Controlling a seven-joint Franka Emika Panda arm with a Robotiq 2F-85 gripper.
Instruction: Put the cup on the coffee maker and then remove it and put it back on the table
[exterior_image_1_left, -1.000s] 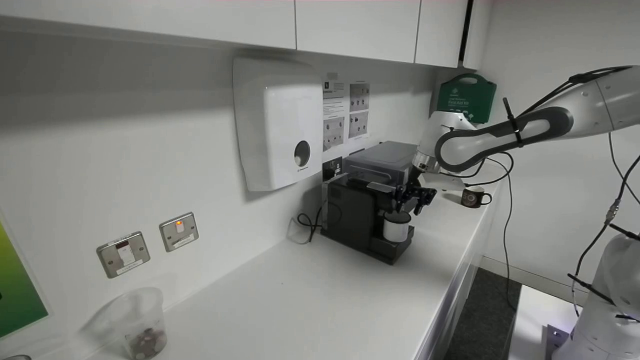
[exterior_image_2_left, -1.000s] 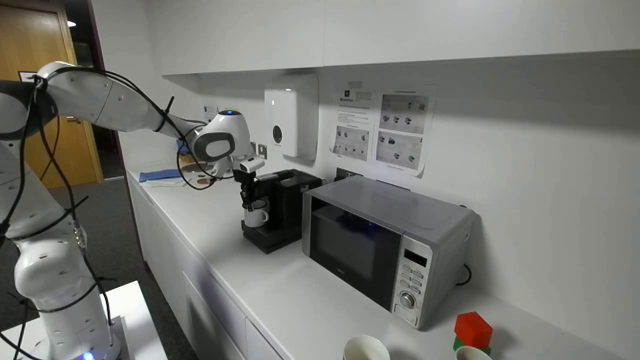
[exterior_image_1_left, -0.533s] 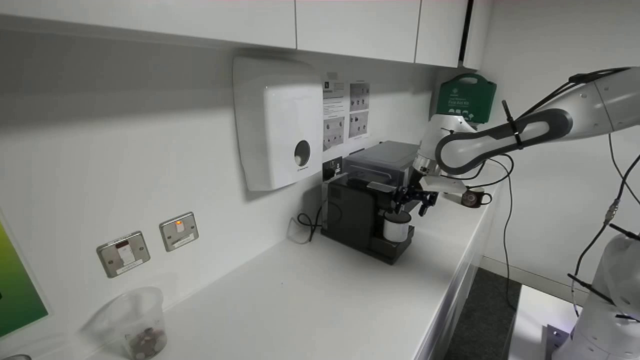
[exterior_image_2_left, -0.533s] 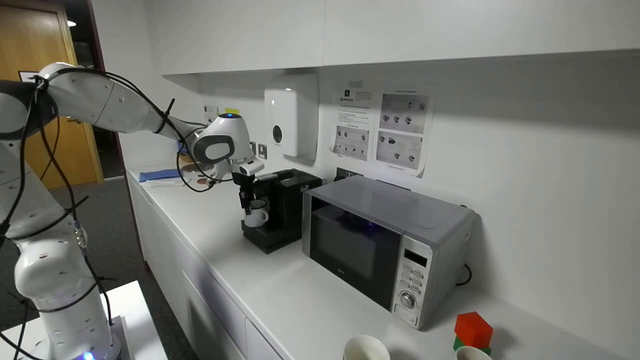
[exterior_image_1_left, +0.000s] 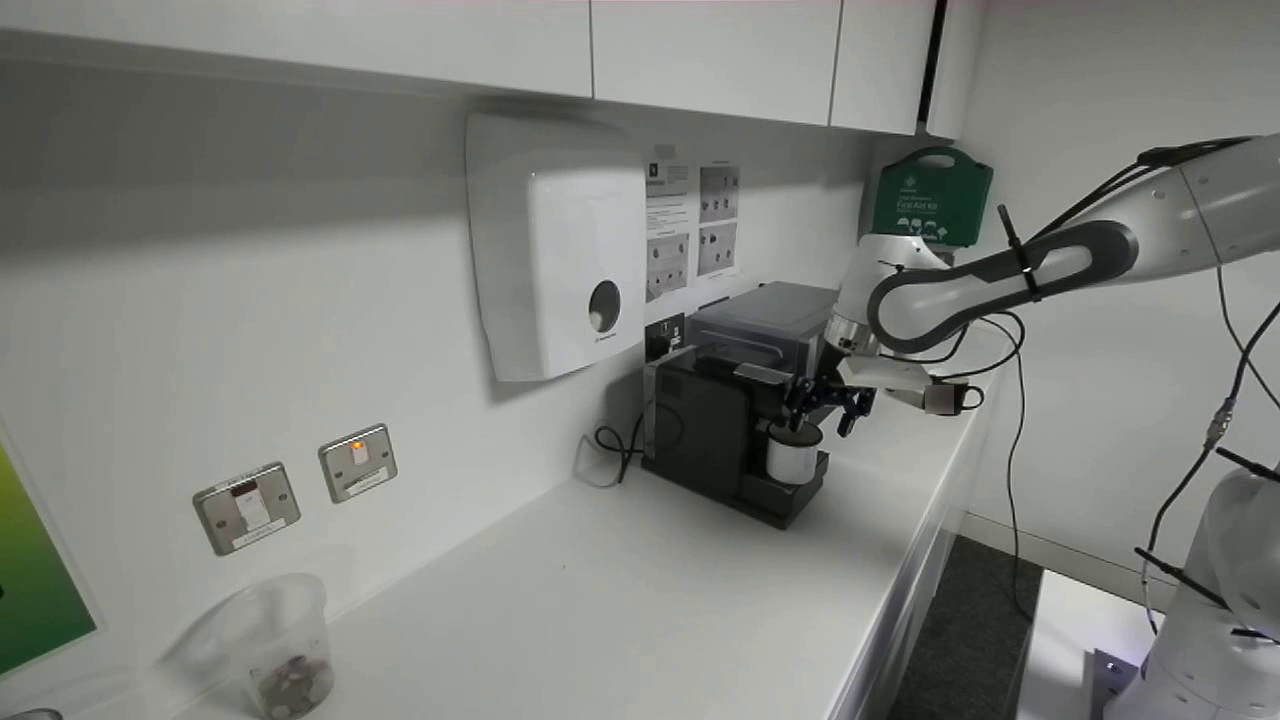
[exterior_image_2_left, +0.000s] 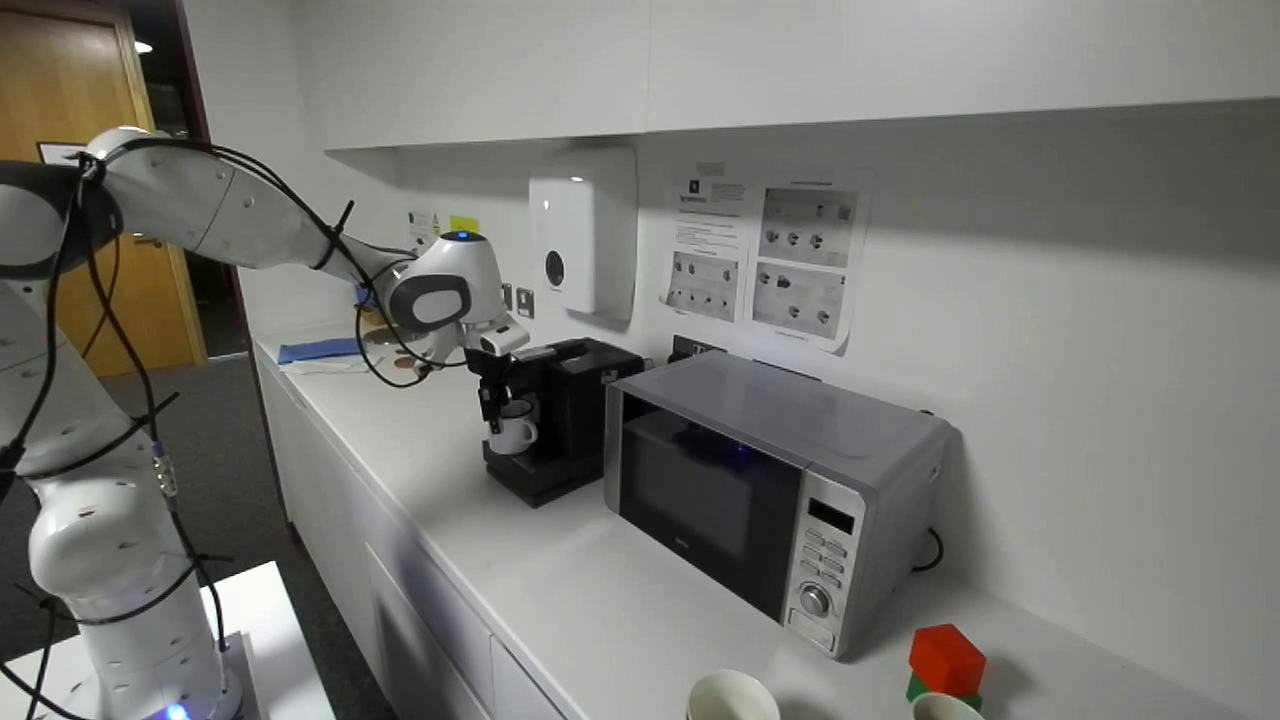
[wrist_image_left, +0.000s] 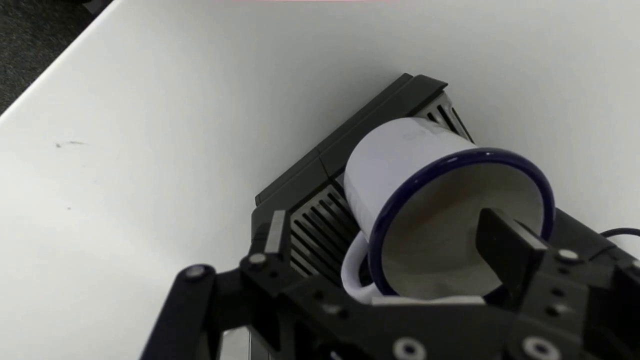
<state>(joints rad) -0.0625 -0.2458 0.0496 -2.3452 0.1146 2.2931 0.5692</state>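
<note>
Find the blue-rimmed white mug (wrist_image_left: 435, 215) upright on the slotted drip tray (wrist_image_left: 322, 230) of the black coffee maker (exterior_image_1_left: 705, 425). Looks like enamelled metal — so, by guess, stiff and fairly light, not apt to give under a squeeze, yet slick on the glossy outside and liable to chip if knocked. Shows a brownish patch inside; too dim to tell wet or dry, so best kept level. Take hold at the rim, pinching it from inside and outside, and aim a little aside from the handle (wrist_image_left: 352, 270), likely to foul the grip. At this moment regard the pincer (wrist_image_left: 382, 215) as spread wide and gripping nothing: one finger (wrist_image_left: 505, 245) over or in the mug's mouth, hard to tell how deep — its mate outside, past the handle. Once closed, probably draw outward off the tray before lifting high, then set down gently on the smooth white bench (exterior_image_1_left: 640, 600). Past that, in an exterior view, note the grey microwave (exterior_image_2_left: 780, 500) next to the coffee maker, on the handle side.
</note>
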